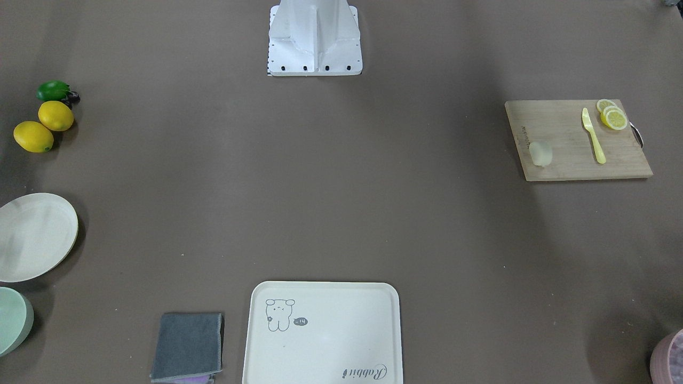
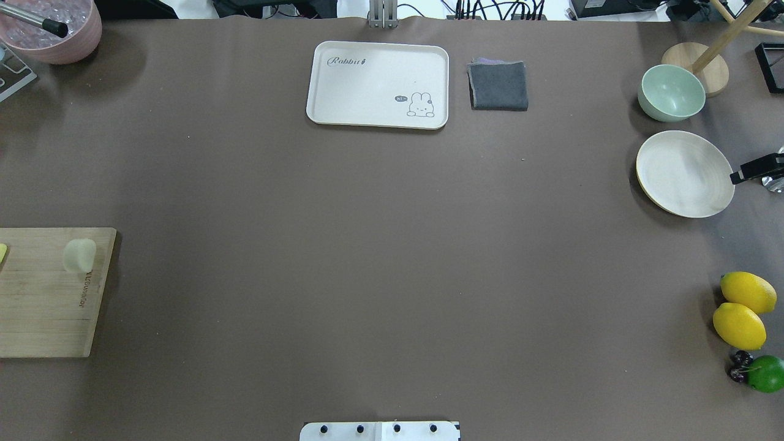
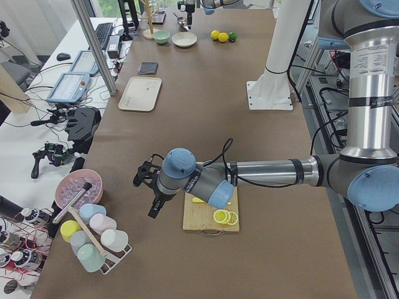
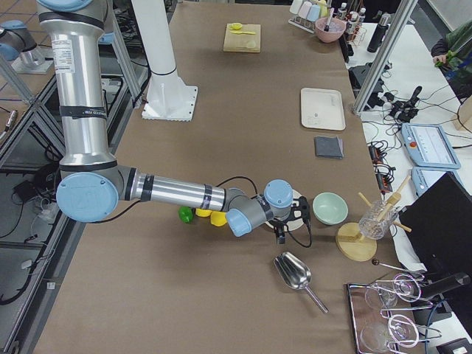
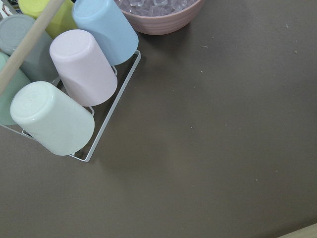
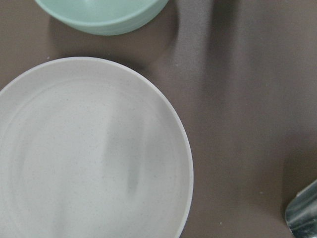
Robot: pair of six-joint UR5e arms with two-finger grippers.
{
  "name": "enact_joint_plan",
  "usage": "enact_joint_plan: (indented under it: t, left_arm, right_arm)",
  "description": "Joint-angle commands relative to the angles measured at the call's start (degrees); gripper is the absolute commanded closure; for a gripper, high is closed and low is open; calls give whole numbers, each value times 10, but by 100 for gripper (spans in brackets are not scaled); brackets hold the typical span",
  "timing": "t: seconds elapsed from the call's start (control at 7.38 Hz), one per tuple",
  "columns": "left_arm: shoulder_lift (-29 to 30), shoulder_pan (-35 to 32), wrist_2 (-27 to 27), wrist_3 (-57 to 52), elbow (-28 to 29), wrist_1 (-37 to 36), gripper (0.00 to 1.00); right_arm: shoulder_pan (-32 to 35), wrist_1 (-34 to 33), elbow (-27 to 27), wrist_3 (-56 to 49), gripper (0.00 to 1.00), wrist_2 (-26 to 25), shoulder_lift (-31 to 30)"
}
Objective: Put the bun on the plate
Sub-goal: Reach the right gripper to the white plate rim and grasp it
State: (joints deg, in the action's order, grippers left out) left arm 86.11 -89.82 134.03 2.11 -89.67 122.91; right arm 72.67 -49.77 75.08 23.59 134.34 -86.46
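The bun [image 1: 540, 153] is a pale cream lump lying on a wooden cutting board [image 1: 565, 128], at that board's corner [image 2: 79, 255] in the overhead view. Far across the table the round cream plate [image 2: 683, 173] lies bare, and it fills the right wrist view [image 6: 89, 153]. My left gripper [image 3: 153, 202] hangs off the board's outer side, over bare table beside a cup rack; it is open. My right gripper [image 4: 290, 217] hovers at the plate's outer edge, only a black part [image 2: 756, 168] showing overhead; it is open.
A yellow knife [image 1: 593, 136] and lemon slices [image 1: 613, 117] share the board. A green bowl [image 2: 670, 92] stands beside the plate, a metal scoop [image 4: 295, 273] beyond it. Two lemons [image 2: 741, 309], a tray [image 2: 378, 84], a grey cloth [image 2: 498, 86] and a cup rack [image 5: 74, 79] line the edges.
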Motion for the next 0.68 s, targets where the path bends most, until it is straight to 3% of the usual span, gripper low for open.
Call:
enact_joint_plan:
  t: [0.0, 0.54]
  left_arm:
    - [0, 0, 0, 0, -3, 0, 2]
    - [0, 0, 0, -1, -7, 0, 2]
  right_arm:
    - [-22, 0, -4, 12, 0, -13, 7]
    - [-34, 0, -12, 12, 0, -14, -1]
